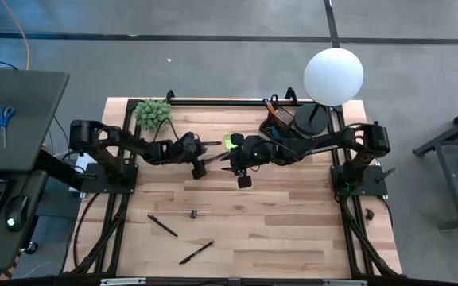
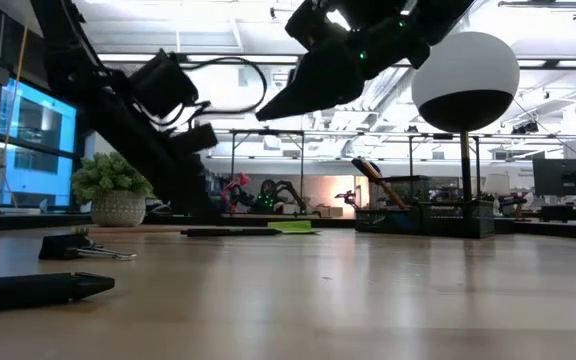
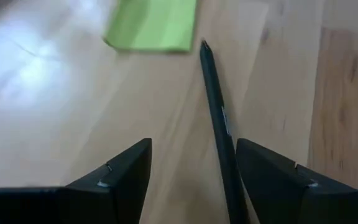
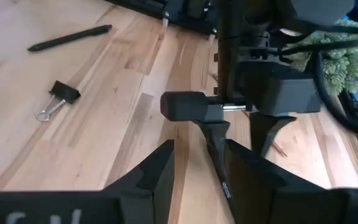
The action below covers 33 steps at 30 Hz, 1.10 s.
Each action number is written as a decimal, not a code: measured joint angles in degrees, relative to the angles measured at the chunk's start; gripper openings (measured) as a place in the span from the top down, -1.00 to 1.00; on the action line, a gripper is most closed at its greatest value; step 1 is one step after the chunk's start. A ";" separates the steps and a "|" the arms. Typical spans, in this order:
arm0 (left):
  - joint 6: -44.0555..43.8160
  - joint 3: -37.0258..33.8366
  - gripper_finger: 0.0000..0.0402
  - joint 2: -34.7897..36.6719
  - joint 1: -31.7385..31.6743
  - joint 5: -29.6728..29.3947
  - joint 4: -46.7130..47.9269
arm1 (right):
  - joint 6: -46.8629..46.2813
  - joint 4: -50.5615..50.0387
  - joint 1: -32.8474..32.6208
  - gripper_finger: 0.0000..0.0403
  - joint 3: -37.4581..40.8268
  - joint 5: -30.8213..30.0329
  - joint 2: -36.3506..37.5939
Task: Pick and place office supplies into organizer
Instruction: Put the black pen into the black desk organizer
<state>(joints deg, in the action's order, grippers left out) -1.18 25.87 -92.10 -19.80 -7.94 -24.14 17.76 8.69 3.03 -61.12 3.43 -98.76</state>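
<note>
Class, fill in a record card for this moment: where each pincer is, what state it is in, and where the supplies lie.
left pincer: open, low over the table, fingers either side of the black pen
black pen: flat on the table, tip toward the sticky-note pad
right pincer: open, raised above the table, nothing held, facing the left one
loose supplies: front pen, second pen, binder clip, all apart from both arms
organizer: beside the lamp
</note>
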 joint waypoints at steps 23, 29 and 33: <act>5.74 1.49 0.89 -5.39 0.03 2.14 -1.63 | -1.18 -2.51 0.02 0.36 0.00 -0.22 0.00; 8.56 1.44 0.84 -5.43 -0.06 2.01 -1.40 | -1.21 -2.92 0.02 0.36 0.00 -0.22 -0.02; 9.73 1.40 0.77 -5.29 -0.06 1.78 -1.71 | -2.64 -6.72 0.06 0.36 0.00 -0.22 -0.02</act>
<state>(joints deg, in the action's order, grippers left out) 8.55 27.27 -97.39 -19.86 -6.16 -25.85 15.12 1.97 3.10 -61.12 3.21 -98.78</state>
